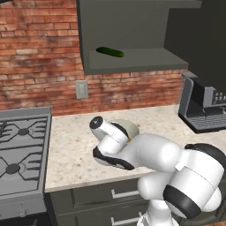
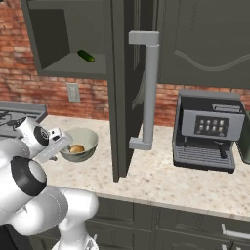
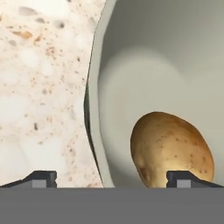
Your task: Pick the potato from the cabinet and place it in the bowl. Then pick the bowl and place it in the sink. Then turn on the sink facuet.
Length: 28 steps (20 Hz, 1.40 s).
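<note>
Hand view: the small tan-yellow rounded potato was seen lying inside the round pale grey-green bowl with a cream interior, low against its inner wall. The bowl's rim was straddled by the two dark fingertips of the gripper, which were spread wide, one over the speckled beige stone counter and the other over the potato; nothing was held between them.

Right base view: the bowl was shown standing on the counter near the left end, with the potato resting in it and the white arm's hand placed at its left rim. To the right, the open door of the large dark grey-green wall cabinet, fitted with a long grey handle, was seen edge-on. A long dark green cucumber was shown lying on the cabinet's shelf. A grey coffee machine was seen further right along the counter.

Left base view: the bowl was largely hidden behind the arm; a dark gas hob was shown at the counter's left.
</note>
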Tool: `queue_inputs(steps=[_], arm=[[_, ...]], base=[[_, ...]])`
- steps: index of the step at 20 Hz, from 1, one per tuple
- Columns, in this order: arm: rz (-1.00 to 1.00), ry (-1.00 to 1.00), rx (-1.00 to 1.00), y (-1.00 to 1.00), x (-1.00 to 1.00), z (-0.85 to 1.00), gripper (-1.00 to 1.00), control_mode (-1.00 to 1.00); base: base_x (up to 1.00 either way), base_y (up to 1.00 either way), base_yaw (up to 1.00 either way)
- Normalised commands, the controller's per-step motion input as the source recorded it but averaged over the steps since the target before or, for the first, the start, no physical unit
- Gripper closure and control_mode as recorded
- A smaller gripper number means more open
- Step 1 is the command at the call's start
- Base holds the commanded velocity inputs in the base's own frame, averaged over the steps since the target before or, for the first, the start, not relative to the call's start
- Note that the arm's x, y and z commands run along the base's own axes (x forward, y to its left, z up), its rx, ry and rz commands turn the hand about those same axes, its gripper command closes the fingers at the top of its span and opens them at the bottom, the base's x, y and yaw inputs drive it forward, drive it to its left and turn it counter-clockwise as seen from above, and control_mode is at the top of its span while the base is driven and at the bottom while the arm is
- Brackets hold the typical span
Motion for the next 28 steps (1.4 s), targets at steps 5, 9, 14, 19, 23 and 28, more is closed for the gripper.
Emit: queue_inputs(steps=[5,9,14,19,23,28], arm=[[0.0,0.0,-0.01,-0.14,0.07,-0.04,-1.0,-1.0],[0.02,0.0,-0.01,-0.12,0.13,-0.13,-1.0,-1.0],[0.04,0.0,-0.02,-0.1,0.04,-0.23,1.0,-1.0],[0.12,0.0,-0.08,-0.03,0.0,-0.1,1.0,-1.0],[0.04,0.0,-0.04,0.01,-0.04,0.0,1.0,-1.0],[0.02,0.0,0.0,-0.02,-0.21,0.21,1.0,-1.0]], base=[[0.0,0.0,0.0],[0.0,0.0,0.0],[0.0,0.0,0.0],[0.0,0.0,0.0],[0.0,0.0,0.0],[0.0,0.0,0.0]])
